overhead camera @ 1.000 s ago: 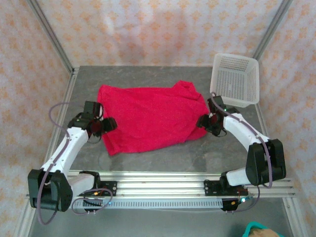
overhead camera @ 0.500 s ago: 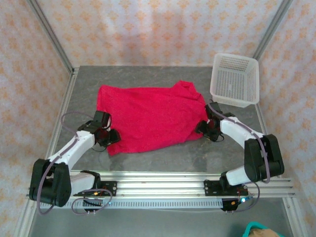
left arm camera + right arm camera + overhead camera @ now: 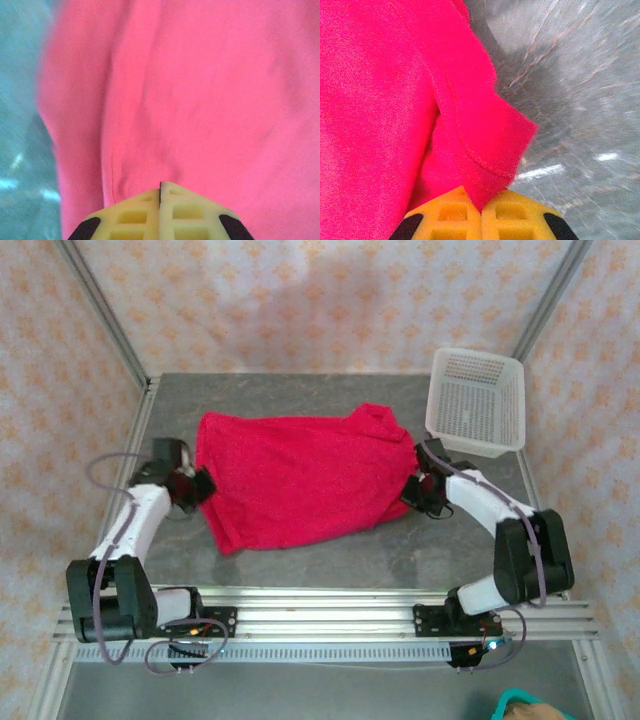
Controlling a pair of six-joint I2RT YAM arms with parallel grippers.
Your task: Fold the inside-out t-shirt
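The inside-out t-shirt (image 3: pixel 300 475), bright red-pink, lies spread across the middle of the grey table. My left gripper (image 3: pixel 200 483) sits at the shirt's left edge. In the left wrist view its yellow jaws are pressed together at the gripper tip (image 3: pixel 161 185), and the t-shirt (image 3: pixel 200 90) lies below them. My right gripper (image 3: pixel 413 486) is at the shirt's right edge. The right wrist view shows the gripper (image 3: pixel 482 209) shut on a stitched hem corner of the t-shirt (image 3: pixel 380 100).
A white mesh basket (image 3: pixel 478 400) stands at the back right corner, just behind the right arm. Bare grey table (image 3: pixel 300 560) runs along the front of the shirt, up to the aluminium rail (image 3: pixel 330 605). Patterned walls enclose the table on three sides.
The left gripper swung down by the shirt's lower left corner, then up to its left edge, and closed there. The right gripper closed on the shirt's right hem and barely shifted.
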